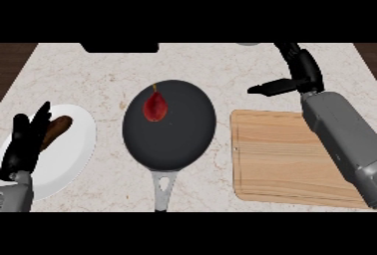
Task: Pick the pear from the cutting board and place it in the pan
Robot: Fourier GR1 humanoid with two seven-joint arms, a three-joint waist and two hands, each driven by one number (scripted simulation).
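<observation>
head view shows the dark round metal pan (169, 127) at the centre of the pale speckled stone counter (95, 69), its handle toward the robot. the small red pear (155, 106) with its thin stalk lies inside the pan, on the far left part of its floor, touching no hand, so the placing looks done. right of the pan, just beside it, the light wooden rectangular cutting board (283, 159) carries no fruit. the black right hand (294, 74) hangs beyond the board's far edge, well right of the pan, fingers relaxed and holding nothing, likely clear of the work. left of the pan, the black left hand (26, 142) rests open, fingers up, over the white round plate (74, 149), beside a brown elongated food item (57, 127).
</observation>
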